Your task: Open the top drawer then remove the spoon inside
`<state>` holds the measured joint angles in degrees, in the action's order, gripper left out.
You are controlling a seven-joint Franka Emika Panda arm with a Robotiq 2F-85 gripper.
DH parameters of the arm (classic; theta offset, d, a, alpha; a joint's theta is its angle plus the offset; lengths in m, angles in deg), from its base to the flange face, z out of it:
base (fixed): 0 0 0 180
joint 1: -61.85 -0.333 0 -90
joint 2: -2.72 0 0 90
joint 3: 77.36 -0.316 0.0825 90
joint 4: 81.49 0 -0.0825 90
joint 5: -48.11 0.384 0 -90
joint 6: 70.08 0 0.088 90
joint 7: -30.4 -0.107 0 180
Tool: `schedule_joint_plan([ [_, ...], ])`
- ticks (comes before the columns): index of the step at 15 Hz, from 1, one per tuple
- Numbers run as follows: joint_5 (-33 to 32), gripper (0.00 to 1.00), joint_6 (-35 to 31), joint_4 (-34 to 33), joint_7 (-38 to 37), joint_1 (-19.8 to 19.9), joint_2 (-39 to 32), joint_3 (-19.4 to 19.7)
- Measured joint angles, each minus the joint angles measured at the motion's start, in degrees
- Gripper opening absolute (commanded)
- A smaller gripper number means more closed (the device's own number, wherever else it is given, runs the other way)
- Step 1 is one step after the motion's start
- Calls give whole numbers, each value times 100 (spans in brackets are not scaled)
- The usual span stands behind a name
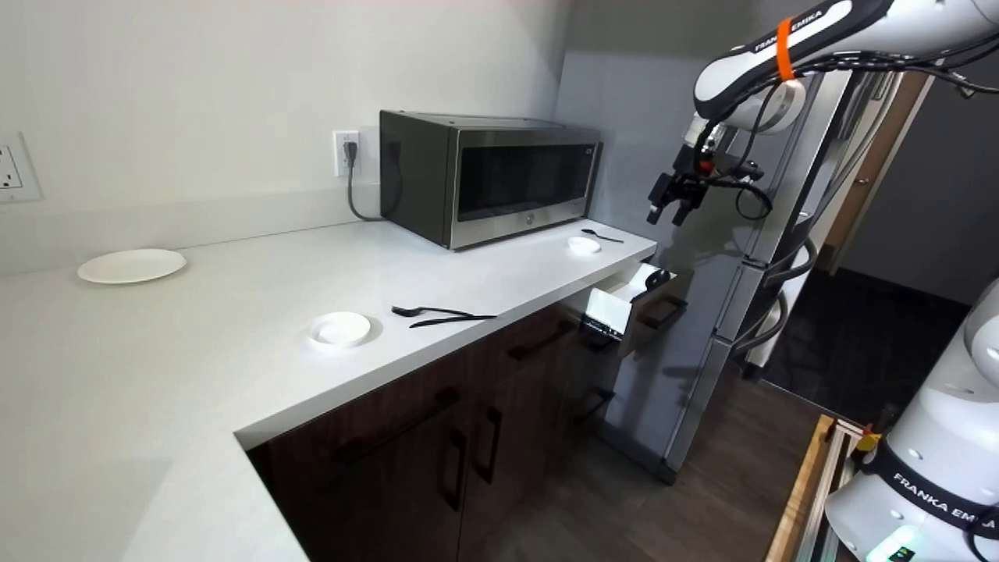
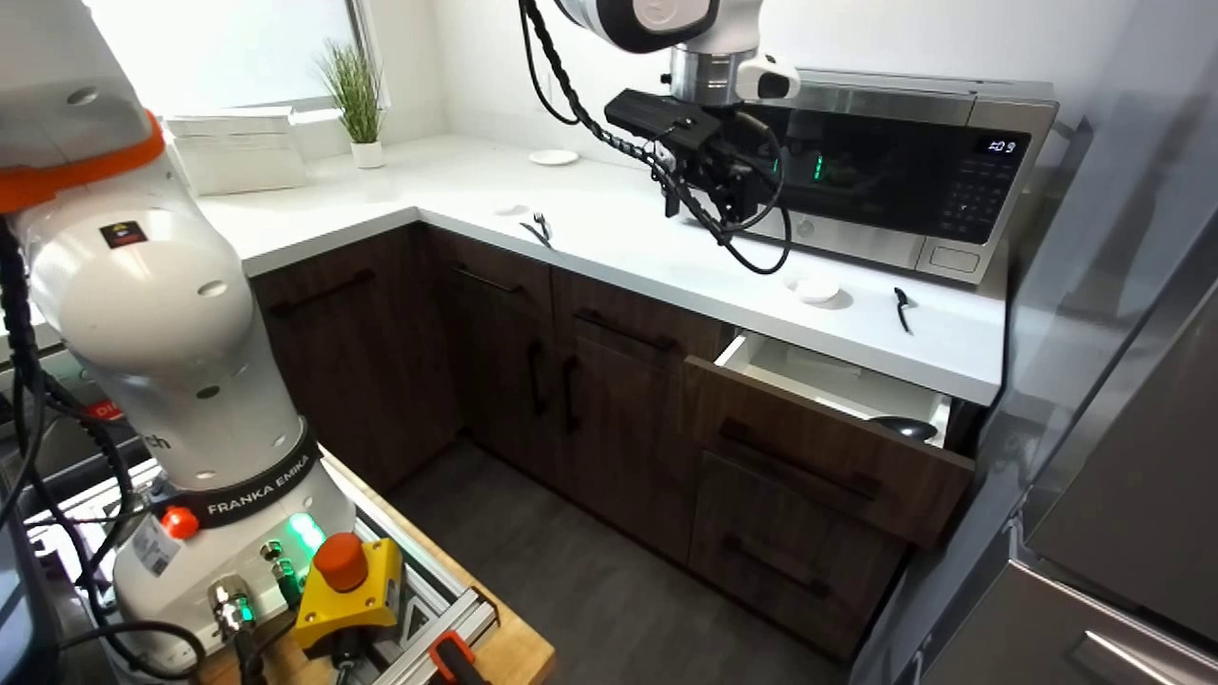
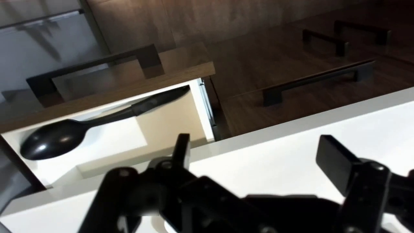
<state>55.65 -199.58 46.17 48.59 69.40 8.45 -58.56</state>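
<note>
Our jaws stand wide; below them, the spoon (image 3: 110, 117) should be light, stiff, slick: we'd pinch its handle (image 3: 158, 99)

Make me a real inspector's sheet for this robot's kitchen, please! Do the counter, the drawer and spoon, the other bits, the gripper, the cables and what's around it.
Surface: white counter, turning a corner.
Job's things: drawer pulled open; spoon lying inside it.
Clutter: three dark utensils, two small dishes and a plate on the counter.
Grippers: one gripper, open, above counter height.
Held: nothing seen.
Cables: black cables loop beside the gripper; plugged-in cord beside the microwave.
Surroundings: fridge, plant, stop button.
</note>
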Motion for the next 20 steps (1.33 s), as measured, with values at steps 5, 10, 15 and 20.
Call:
schedule_joint_plan([
  [5, -18, 100, -352, -393, -1123, 420, -941, -17],
  [10, -17, 100, -350, -618, -1498, 694, -1309, 21],
  [15, -272, 100, -676, -821, -2962, 693, -1593, -5],
  [20, -415, 100, -1237, -1077, -4488, 682, -2429, 127],
])
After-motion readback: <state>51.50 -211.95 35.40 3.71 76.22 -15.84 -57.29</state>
